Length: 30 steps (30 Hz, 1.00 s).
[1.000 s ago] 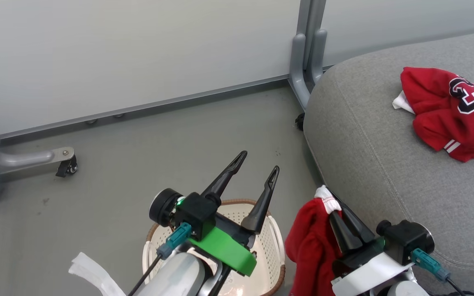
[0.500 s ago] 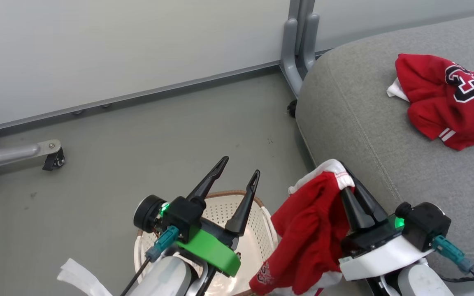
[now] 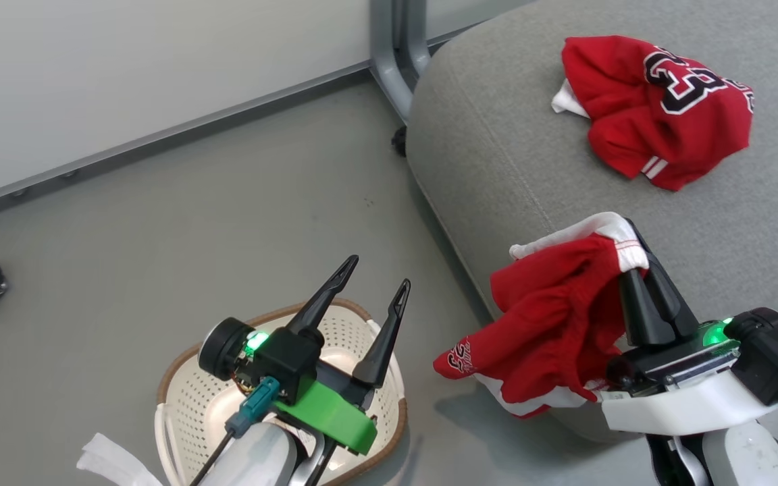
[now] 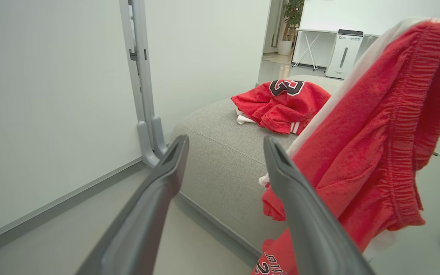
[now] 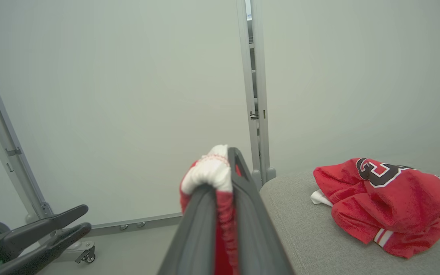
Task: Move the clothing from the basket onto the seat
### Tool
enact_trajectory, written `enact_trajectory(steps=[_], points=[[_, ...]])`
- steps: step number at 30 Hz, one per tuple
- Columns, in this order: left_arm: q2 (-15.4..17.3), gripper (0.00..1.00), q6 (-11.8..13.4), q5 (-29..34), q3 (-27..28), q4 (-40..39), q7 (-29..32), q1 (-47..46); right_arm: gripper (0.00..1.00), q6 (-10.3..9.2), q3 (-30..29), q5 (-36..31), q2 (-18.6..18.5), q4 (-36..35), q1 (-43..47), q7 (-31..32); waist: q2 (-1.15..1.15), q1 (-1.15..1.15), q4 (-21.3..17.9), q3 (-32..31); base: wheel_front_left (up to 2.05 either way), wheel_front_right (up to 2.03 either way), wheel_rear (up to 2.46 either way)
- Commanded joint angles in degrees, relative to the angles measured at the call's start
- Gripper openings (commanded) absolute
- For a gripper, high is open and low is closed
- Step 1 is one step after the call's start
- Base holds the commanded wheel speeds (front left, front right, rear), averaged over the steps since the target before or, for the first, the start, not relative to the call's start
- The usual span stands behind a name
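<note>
The right gripper (image 3: 635,246) (image 5: 224,179) is clamped tight on the white elastic waistband of the held garment (image 3: 558,317) (image 4: 376,126) (image 5: 210,172), both dark fingers pressed together with the band bunched over their tips. It hangs just above the rounded near edge of the seat (image 3: 497,155) (image 4: 220,152) (image 5: 304,229). From that pinch the red cloth drops in gathered folds across the seat's edge and down its side, and its lower corner, which carries black-and-white lettering and white trim, trails out past the seat over the grey floor (image 3: 193,223). Whether the cloth rests on the upholstery or only hangs in front of it, I cannot tell. Farther in on the seat, well away from its near edge, the numbered garment (image 3: 659,111) (image 4: 281,101) (image 5: 388,198) lies crumpled in a heap, a black number edged in white facing up and a bit of white poking out on one side. Off the seat, out over the floor, the left gripper (image 3: 377,271) (image 4: 225,140) (image 5: 86,217) has its two fingers spread wide with nothing between them, tips pointing toward the seat's far corner. The basket (image 3: 173,368) stands on the floor below it, well apart from the seat. At the seat's far corner a grey post (image 3: 389,61) rises between pale wall panels
</note>
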Motion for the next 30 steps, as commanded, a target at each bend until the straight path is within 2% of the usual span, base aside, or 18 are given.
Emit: enact_trajectory(steps=[1,12,20,25,30], points=[[0.1,1.0,-0.4,1.0,0.3,0.0,-0.2,-0.2,0.0,-0.06,-0.6,0.1,0.2,-0.8,0.4,-0.1,0.61,0.0,-5.1,3.4,0.0,0.0,0.0],[2.0,1.0,-1.6,3.8,0.5,1.2,-0.2,-2.0,0.0,-0.06,-3.7,0.4,1.7,-4.6,-0.5,-0.1,0.61,0.0,-14.6,8.8,0.0,0.0,0.0],[2.2,1.0,-2.3,4.6,-1.4,2.0,-0.2,-4.4,0.0,-0.06,-8.8,0.5,2.0,-7.7,-2.6,-0.1,0.61,0.0,-16.2,11.5,0.0,0.0,0.0],[2.8,1.0,-2.4,5.0,-2.5,1.1,-0.2,-6.2,0.0,-0.06,-13.4,-0.1,-2.4,-8.4,-9.4,-0.1,0.61,0.0,-16.3,14.5,0.0,0.0,0.0],[3.6,1.0,-1.6,5.4,-2.1,-1.7,0.7,-7.6,0.0,-0.06,-19.8,3.1,-7.8,-4.4,-20.0,-0.1,0.61,0.0,-14.7,18.4,0.0,0.0,0.0]])
